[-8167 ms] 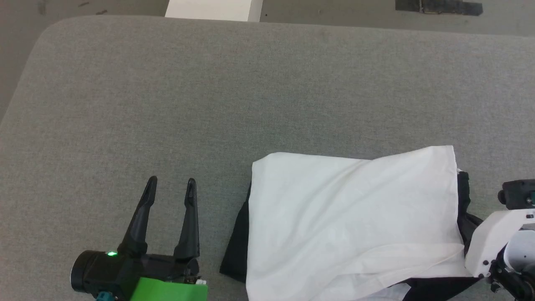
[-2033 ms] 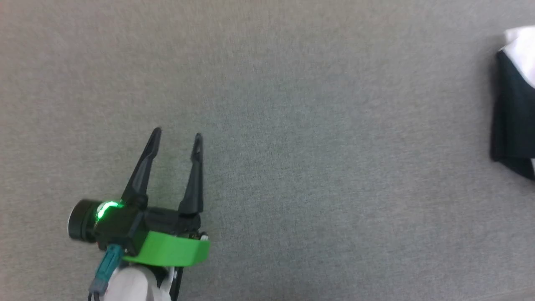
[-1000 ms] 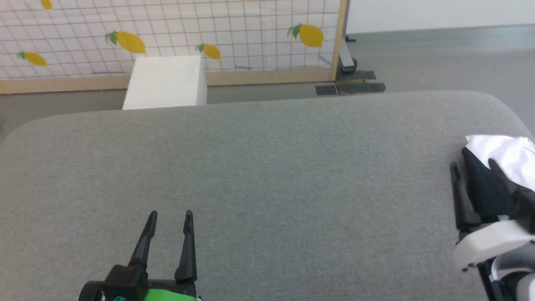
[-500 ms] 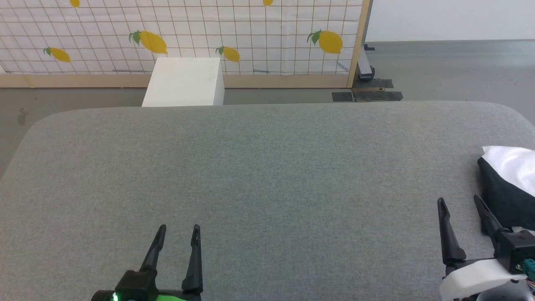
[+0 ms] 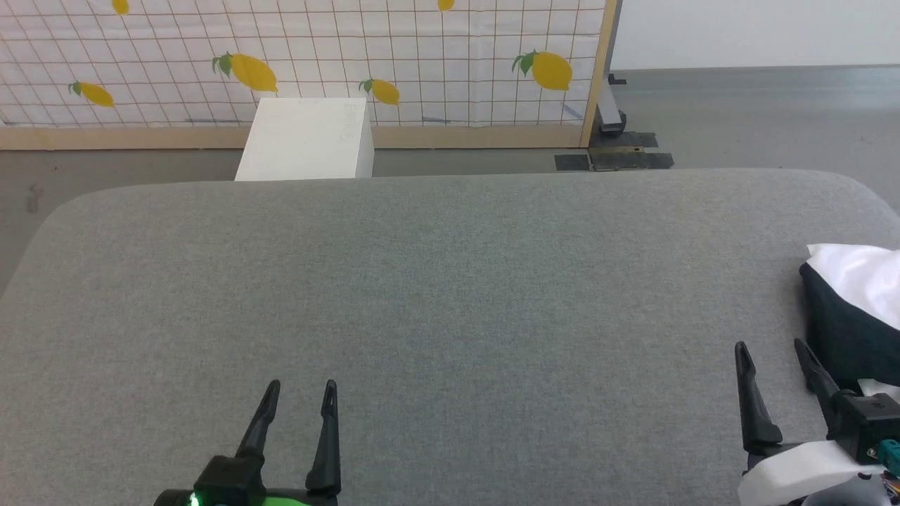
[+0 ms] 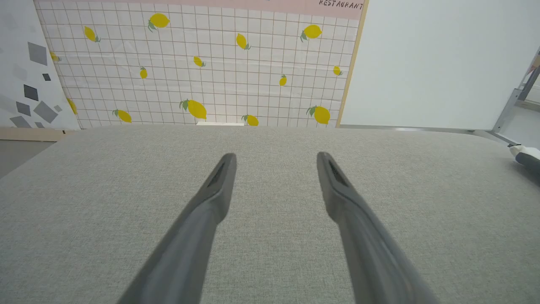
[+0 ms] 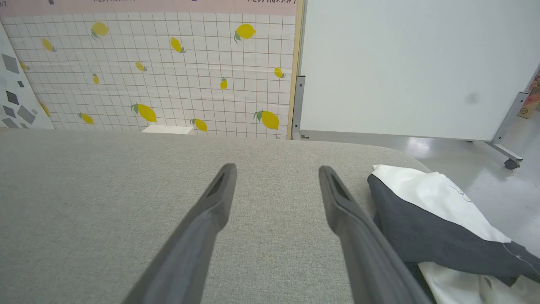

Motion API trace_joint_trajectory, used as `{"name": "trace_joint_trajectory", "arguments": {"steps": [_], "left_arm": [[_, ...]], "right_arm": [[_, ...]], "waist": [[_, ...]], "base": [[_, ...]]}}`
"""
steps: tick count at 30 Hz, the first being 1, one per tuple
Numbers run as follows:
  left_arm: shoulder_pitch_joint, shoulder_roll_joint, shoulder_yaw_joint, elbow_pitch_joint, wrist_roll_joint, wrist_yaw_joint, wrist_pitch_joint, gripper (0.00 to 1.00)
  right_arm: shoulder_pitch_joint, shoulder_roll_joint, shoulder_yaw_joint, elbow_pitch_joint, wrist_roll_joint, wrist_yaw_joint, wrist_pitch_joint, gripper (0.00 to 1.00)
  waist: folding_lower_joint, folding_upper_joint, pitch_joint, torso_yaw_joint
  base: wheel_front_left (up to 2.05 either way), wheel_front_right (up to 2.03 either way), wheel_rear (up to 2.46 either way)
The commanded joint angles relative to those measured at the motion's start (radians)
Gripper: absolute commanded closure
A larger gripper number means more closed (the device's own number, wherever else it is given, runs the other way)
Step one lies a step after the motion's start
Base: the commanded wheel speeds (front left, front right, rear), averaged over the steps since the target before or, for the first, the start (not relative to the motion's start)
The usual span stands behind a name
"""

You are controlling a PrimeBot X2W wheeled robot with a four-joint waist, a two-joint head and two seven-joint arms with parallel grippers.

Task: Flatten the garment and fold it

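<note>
Cropping takes most of the garment (image 5: 851, 316) out of the head view: a white fold over a black band lies at the counter's (image 5: 450, 281) right end and runs off the frame. The right wrist view gives more of the garment (image 7: 434, 223). It is bunched, white on top, a dark band below and white again under that, but the near side is cut by the frame and partly covered by a finger. A small print on the white is too small to read. In the left wrist view the garment (image 6: 525, 157) is a sliver at the far right, hard to make out. The counter's far edge hides the lower part of a white box (image 5: 306, 140), and both claw bases are cut off at the bottom of the head view. The left claw (image 5: 301, 386) stands spread wide with nothing between its fingers (image 6: 276, 156), over bare counter and well apart from the garment. The right claw (image 5: 770, 346) is just as wide and grips nothing (image 7: 277, 168). Its outer finger lies just beside the black band, and whether it touches the cloth cannot be told.
</note>
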Motion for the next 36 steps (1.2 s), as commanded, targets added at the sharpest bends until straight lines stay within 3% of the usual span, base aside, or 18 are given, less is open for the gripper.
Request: {"name": "trace_joint_trajectory", "arguments": {"steps": [1,2,36], "left_arm": [[0.009,-0.006,0.001,0.002,0.013,-0.008,-0.008,0.00],[0.000,0.000,0.001,0.000,0.000,-0.004,0.000,1.00],[-0.043,-0.016,0.045,0.010,0.046,-0.016,0.063,1.00]], "right_arm": [[-0.004,0.002,0.000,0.003,0.008,-0.002,-0.008,0.00],[0.000,0.000,0.000,0.003,0.003,0.000,0.000,1.00],[-0.030,0.000,0.034,0.015,-0.003,0.000,0.018,1.00]], "waist": [[0.0001,0.0000,-0.001,-0.001],[0.0001,0.0000,-0.001,-0.001],[0.0001,0.0000,0.004,-0.008]], "base": [[0.00,0.00,0.00],[0.00,0.00,0.00],[0.00,0.00,0.00]]}}
